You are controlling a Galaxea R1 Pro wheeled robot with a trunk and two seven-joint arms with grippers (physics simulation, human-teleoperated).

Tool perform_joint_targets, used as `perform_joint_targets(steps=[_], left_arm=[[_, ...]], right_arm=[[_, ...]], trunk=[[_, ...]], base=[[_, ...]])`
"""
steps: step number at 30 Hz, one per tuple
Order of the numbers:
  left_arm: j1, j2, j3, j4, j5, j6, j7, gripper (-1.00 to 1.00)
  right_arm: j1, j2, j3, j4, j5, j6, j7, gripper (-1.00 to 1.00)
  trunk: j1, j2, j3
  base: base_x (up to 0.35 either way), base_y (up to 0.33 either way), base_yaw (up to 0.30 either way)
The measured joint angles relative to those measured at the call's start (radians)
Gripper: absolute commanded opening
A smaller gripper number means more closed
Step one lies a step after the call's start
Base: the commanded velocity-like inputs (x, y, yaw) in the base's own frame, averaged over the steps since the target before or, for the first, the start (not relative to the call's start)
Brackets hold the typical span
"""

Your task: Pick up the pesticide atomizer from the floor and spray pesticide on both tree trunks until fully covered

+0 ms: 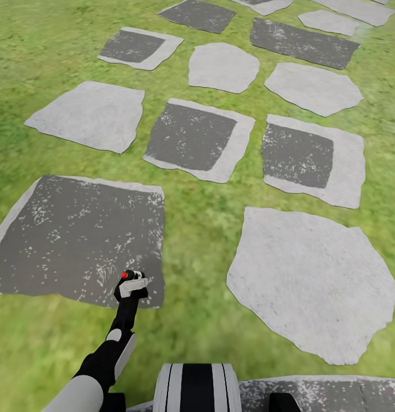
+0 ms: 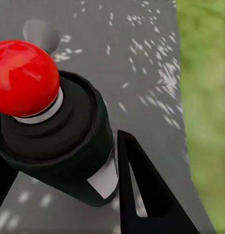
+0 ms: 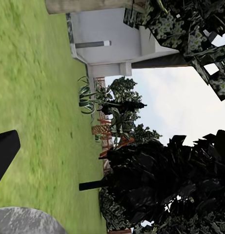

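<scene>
One pesticide atomizer point(image 2: 68, 141) sits clamped in the left gripper point(image 1: 130, 286), a dark finger point(image 2: 141, 195) against its side. Its long axis is upright, red cap point(image 2: 22, 78) uppermost. Directly beneath lies one dark stepping stone point(image 1: 71, 240). Right gripper state: cannot tell.

The left hand point(image 1: 131, 284) (holding the atomizer point(image 2: 58, 141)) hangs over a stepping stone point(image 1: 66, 234).

Right claw point(image 3: 2, 156) cut off by edge, state unclear
</scene>
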Motion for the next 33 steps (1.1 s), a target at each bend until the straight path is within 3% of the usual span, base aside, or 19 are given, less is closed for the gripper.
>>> perform_joint_targets(steps=[16, 24, 33], left_arm=[[0.0, 0.0, 0.0, -0.001, 0.001, 0.0, 0.001, -1.0], [0.0, -0.001, 0.0, -0.001, 0.002, 0.001, 0.001, -1.0], [0.0, -0.008, 0.0, -0.004, 0.003, 0.001, 0.002, -1.0]], right_arm=[[0.0, 0.001, 0.0, 0.0, 0.0, -0.008, 0.0, 1.0], [0.0, 0.027, 0.001, -0.017, 0.0, -0.012, 0.002, 1.0], [0.0, 0.031, 0.002, -0.032, 0.0, -0.013, 0.005, 1.0]], trunk=[[-0.007, 0.004, 0.062], [-0.011, 0.006, 0.093], [-0.015, 0.008, 0.128]], base=[[0.0, 0.0, 0.0], [0.0, 0.0, 0.0], [0.0, 0.0, 0.0]])
